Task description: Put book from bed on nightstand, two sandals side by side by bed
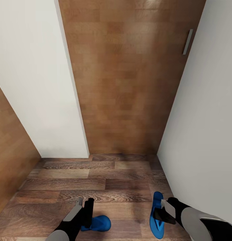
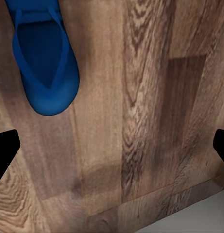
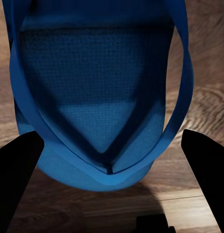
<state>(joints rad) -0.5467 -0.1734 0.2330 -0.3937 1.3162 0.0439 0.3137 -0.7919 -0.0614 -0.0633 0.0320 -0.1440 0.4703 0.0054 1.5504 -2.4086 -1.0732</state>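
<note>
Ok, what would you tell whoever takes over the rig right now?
Left gripper: open, empty, above the wood floor, one blue sandal just beside it.
Right gripper: closed on the other sandal, holding it up off the floor.
The sandals are apart, in front of a closed wooden door between white walls.
Done: nothing that can be confirmed here.
Left: pair the sandals next to the bed; put the book on a nightstand.
</note>
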